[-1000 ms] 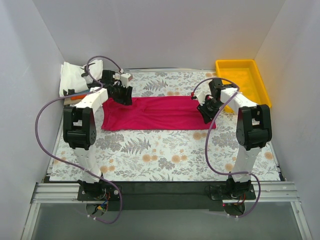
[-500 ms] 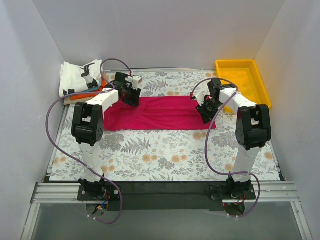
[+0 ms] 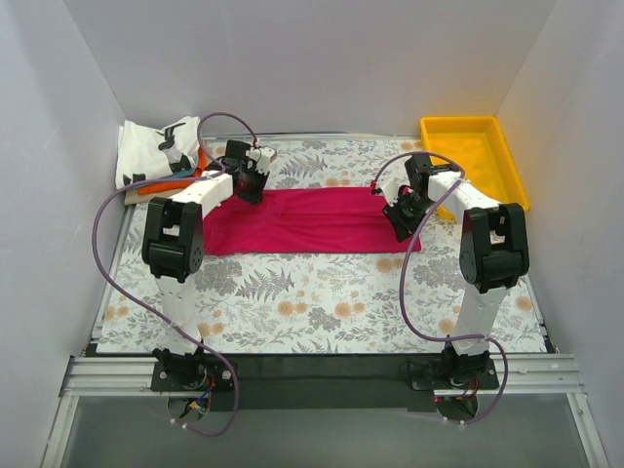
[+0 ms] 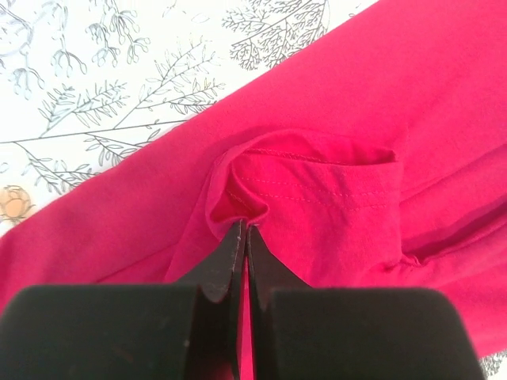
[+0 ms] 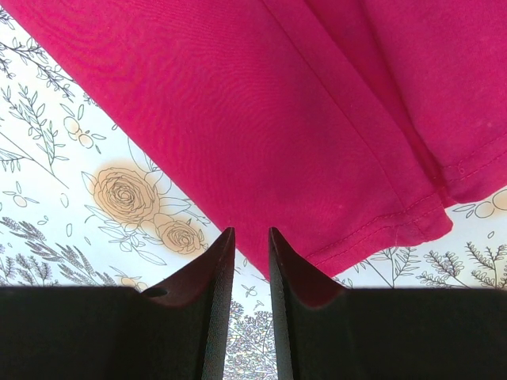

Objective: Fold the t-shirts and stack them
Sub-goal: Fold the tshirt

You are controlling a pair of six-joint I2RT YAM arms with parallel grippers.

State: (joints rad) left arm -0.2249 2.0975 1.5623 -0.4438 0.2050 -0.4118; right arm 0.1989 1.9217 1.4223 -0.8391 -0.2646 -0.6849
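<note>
A magenta-red t-shirt (image 3: 312, 219) lies as a long band across the middle of the floral table. My left gripper (image 3: 251, 185) is at the band's far edge near its left end. In the left wrist view it (image 4: 244, 228) is shut on a small raised pinch of the shirt (image 4: 333, 119) beside a stitched hem. My right gripper (image 3: 401, 220) hangs over the band's right end. Its jaws (image 5: 249, 231) stand narrowly open over the shirt's (image 5: 277, 119) near edge, holding nothing. Folded t-shirts are stacked at the back left: a white printed one (image 3: 151, 148) on top, blue (image 3: 181, 173) and orange (image 3: 159, 187) edges below.
A yellow plastic tray (image 3: 507, 156) stands at the back right, just beyond the right arm. White walls close in the table on the left, back and right. Purple cables loop beside both arms.
My left gripper moved right along the shirt's far edge and shut on a fold of the cloth. The right arm has stayed where it was.
</note>
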